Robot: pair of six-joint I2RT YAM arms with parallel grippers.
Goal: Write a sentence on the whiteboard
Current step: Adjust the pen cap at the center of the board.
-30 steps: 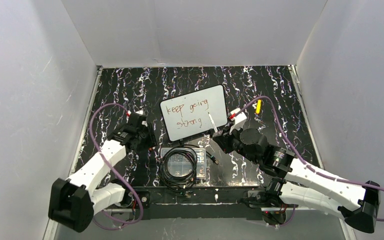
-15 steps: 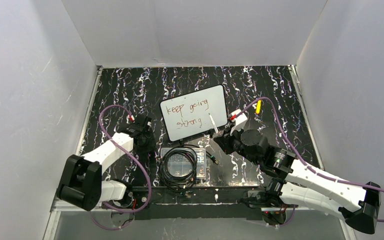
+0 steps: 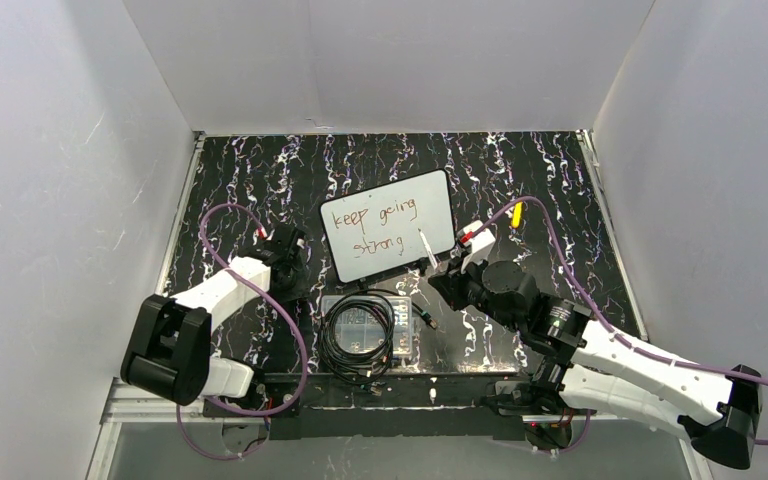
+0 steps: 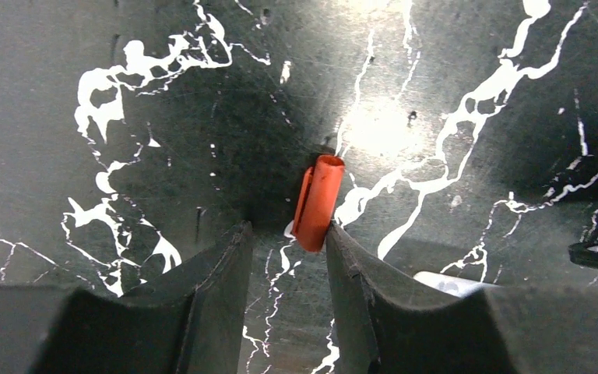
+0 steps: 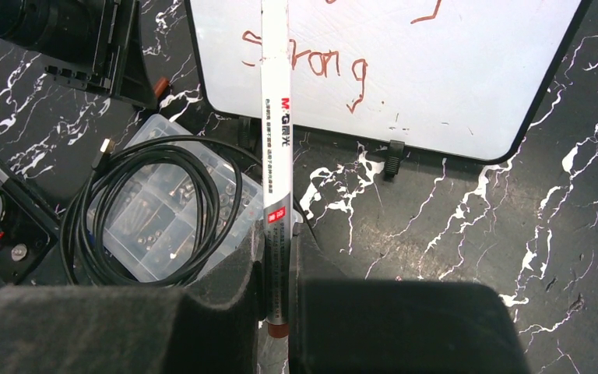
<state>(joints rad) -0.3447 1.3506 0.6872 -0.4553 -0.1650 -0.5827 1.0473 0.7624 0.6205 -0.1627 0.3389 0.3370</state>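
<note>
The whiteboard point(image 3: 388, 238) stands tilted at mid table, with the sentence point(image 3: 375, 228) "keep going strong" on it in two reddish lines. My right gripper point(image 3: 432, 268) is shut on a white marker point(image 3: 423, 243) whose tip is over the board's lower right. In the right wrist view the marker point(image 5: 276, 117) runs up from the gripper point(image 5: 278, 234) across the word "strong" point(image 5: 311, 62) on the board point(image 5: 467, 86). My left gripper point(image 3: 290, 268) is open, left of the board. In its wrist view a red cap point(image 4: 318, 202) lies on the table, its near end against the right finger point(image 4: 350, 265).
A clear plastic box with a coiled black cable point(image 3: 360, 330) sits in front of the board and shows in the right wrist view point(image 5: 156, 218). A small yellow object point(image 3: 517, 212) lies right of the board. White walls close in the black marbled table point(image 3: 560, 180) on three sides.
The left arm has come down toward the table, while its gripper stayed left of the board. The right arm and marker have hardly moved.
</note>
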